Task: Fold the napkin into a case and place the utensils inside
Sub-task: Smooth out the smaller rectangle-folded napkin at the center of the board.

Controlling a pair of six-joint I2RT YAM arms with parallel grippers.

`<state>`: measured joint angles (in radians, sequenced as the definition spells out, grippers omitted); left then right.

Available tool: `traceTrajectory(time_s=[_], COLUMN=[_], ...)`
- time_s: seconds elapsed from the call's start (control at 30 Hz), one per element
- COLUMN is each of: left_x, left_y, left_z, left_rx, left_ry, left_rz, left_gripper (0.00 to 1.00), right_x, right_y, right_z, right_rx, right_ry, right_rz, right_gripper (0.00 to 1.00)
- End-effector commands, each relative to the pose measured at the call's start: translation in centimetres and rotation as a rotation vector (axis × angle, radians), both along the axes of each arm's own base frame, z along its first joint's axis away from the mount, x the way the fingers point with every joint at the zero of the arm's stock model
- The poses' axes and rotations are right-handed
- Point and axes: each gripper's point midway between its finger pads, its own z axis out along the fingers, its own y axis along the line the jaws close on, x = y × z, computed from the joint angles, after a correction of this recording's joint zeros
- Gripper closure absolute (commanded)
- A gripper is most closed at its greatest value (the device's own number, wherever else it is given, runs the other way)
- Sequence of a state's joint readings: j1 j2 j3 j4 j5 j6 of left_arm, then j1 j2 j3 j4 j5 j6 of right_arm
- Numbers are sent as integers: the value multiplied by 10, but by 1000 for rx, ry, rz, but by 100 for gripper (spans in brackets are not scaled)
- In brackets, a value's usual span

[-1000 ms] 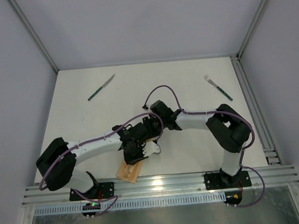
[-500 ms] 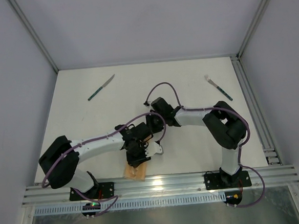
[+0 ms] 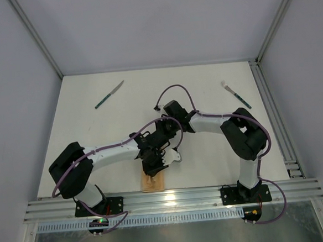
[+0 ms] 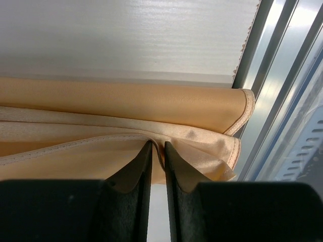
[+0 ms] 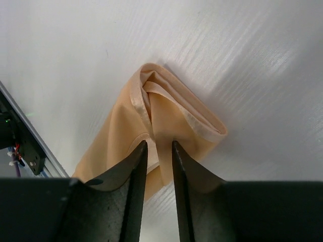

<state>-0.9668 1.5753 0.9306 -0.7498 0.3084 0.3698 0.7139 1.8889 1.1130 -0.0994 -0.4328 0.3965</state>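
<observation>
The peach-orange napkin (image 3: 153, 183) lies loosely folded near the table's front edge, mostly hidden under my left gripper (image 3: 153, 166). In the left wrist view the napkin (image 4: 126, 103) shows stacked layers, and my left gripper (image 4: 157, 143) is shut on a thin fold of it. My right gripper (image 3: 161, 136) is at the napkin's far end. In the right wrist view that gripper (image 5: 159, 142) has its jaws a little apart, and a pleat of the napkin (image 5: 171, 108) runs between the tips. The knife (image 3: 109, 95) lies at the back left and the fork (image 3: 235, 95) at the back right, both with green handles.
The aluminium rail (image 3: 178, 197) runs along the table's front edge just beside the napkin, and shows close in the left wrist view as rail (image 4: 272, 75). A second rail (image 3: 272, 113) borders the table's right side. Both arms cross at the table's middle.
The left gripper and the napkin have shifted right along the front edge. The napkin's visible end has turned more square to the rail. The right jaws have narrowed a little.
</observation>
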Motion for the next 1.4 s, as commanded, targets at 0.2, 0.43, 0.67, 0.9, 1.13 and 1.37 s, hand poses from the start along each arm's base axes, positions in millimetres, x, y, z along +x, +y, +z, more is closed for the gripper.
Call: traceTrajectory(time_s=[0.2, 0.43, 0.67, 0.9, 1.13, 1.37], left_x=[10, 9, 10, 18, 17, 6], left_y=[-32, -35, -36, -41, -49, -62], left_z=[8, 6, 4, 5, 15, 57], left_rx=[-96, -99, -97, -107, -131, -173], left_ry=[-6, 8, 8, -20, -1, 90], left_rz=[66, 63, 72, 77, 73, 65], left_gripper=[82, 81, 80, 80, 69, 55], right_x=[-22, -42, -59, -70, -68, -53], right_y=[-1, 8, 38, 32, 13, -10], right_z=[43, 63, 70, 13, -27, -46], right_rx=[111, 236, 388, 261, 131, 62], right_ry=[-27, -56, -23, 96, 160, 193], right_rz=[26, 98, 213, 199, 121, 70], right_gripper=[66, 83, 94, 96, 96, 96])
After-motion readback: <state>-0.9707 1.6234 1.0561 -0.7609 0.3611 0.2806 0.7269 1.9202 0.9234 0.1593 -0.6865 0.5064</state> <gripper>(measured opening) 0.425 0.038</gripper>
